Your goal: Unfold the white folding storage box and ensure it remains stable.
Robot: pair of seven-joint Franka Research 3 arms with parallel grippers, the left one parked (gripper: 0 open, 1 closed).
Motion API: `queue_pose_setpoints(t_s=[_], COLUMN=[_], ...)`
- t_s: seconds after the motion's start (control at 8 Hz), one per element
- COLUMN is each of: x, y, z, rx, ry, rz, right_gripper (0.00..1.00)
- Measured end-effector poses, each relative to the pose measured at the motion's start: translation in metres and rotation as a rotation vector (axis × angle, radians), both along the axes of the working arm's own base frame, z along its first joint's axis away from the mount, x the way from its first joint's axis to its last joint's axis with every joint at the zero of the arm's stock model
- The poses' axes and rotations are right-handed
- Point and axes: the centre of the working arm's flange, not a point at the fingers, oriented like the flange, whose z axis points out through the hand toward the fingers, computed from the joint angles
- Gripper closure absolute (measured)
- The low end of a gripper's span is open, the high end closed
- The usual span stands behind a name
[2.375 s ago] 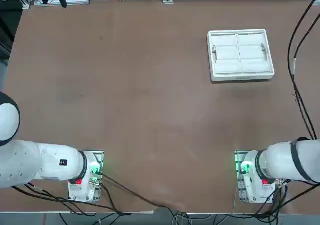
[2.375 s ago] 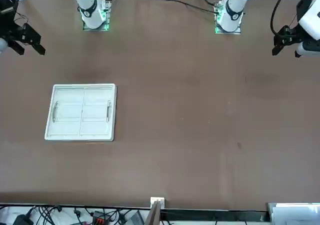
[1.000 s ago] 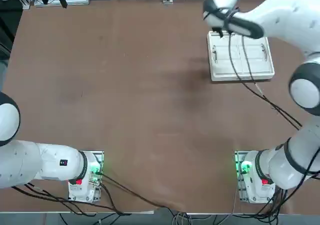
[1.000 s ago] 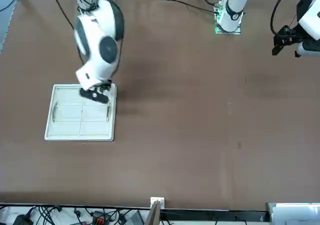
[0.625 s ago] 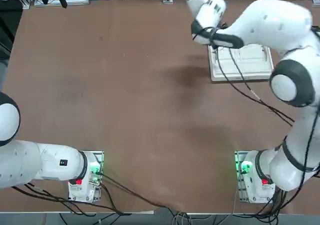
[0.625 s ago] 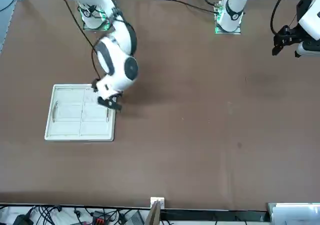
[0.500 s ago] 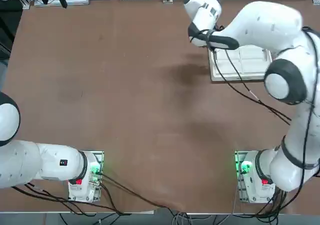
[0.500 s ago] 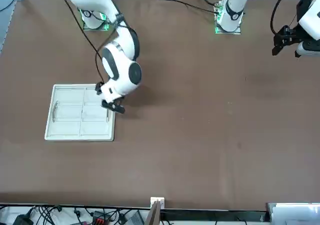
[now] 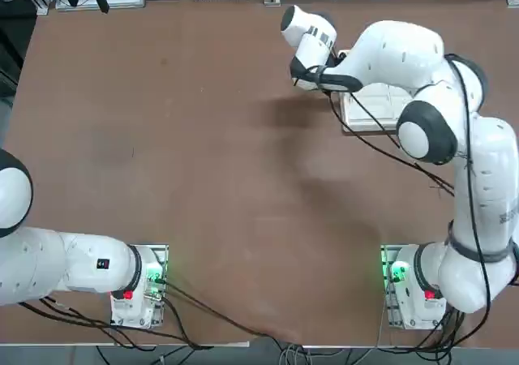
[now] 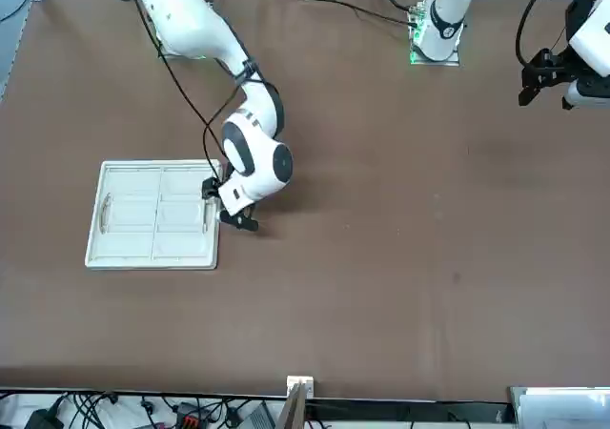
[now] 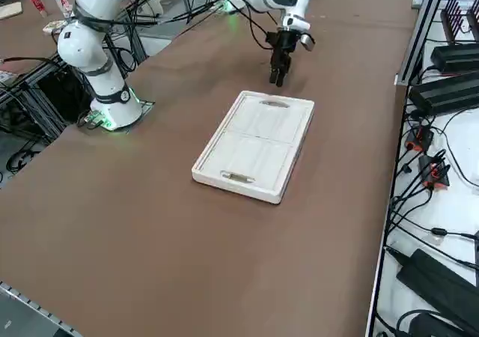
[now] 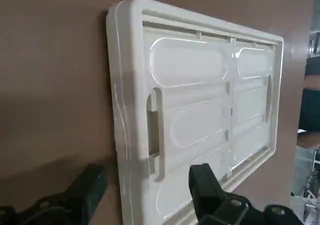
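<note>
**Folded box lies flat, hand spread at its edge**

While the brown surface fills most of every view, only one thing lies on it: the white folding storage box, collapsed into a flat slab. It sits in the far right part of the surface as seen from overhead, where the working arm's upper links cover much of it. Its thick rim frames the wall panels, which are folded down inside; nothing else is in it. Those panels show rounded ribbed fields, a seam across the middle and a slim handle bar near each short end. In the side view the box rests level, with no panel raised.

Reaching across from its base at the near right, the right arm bends down to the box's left short edge. The right hand points downward, just beside that edge, its two black fingers spread apart and holding nothing. In the wrist view one finger sits over the rim and the other over bare brown surface, so the rim lies between them. The fingertips do not touch the box.
</note>
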Motion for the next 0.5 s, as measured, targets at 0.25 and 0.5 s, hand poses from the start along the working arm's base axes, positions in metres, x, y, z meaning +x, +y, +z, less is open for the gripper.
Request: queue_pose_setpoints(t_s=[0.25,0.5], x=[0.000,-0.001], y=[-0.004,-0.006], z=[-0.028,-0.042], rx=[-0.056,-0.079], ry=[0.013,0.039], rz=[0.035,0.069], right_gripper=[0.01,0.03])
